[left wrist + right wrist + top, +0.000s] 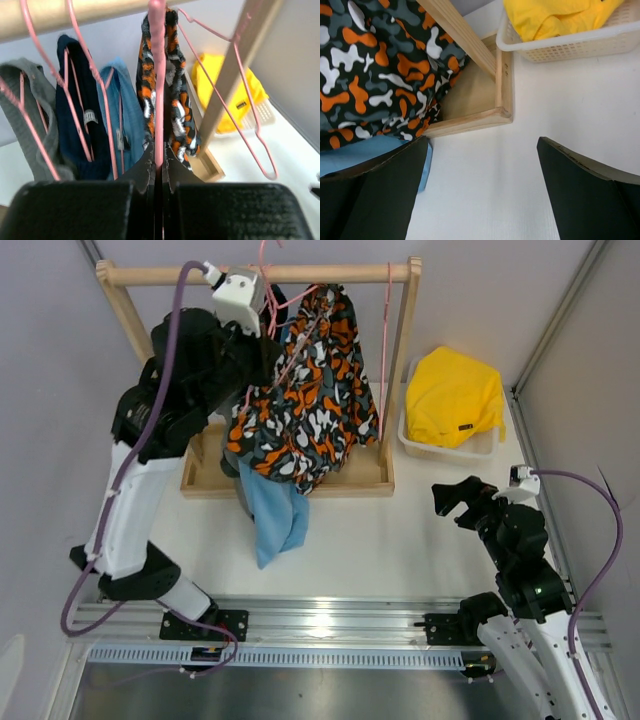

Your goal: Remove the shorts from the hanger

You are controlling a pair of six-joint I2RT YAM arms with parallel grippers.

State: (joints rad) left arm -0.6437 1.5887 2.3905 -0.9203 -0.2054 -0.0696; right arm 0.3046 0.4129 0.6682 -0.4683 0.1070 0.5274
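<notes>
The shorts, camouflage in orange, black, white and grey, hang from a pink hanger on the wooden rail. My left gripper is up at the rail beside the top of the shorts. In the left wrist view its jaws are shut on the hanger's pink wire, with the shorts draped just beyond. My right gripper hovers well above the table at the right, open and holding nothing. In the right wrist view the gripper faces the rack's base corner, with the shorts beyond at the upper left.
A blue garment hangs below the shorts onto the table. Navy and grey garments hang on other pink hangers. An empty pink hanger hangs by the rack's right post. A white basket holds yellow cloth.
</notes>
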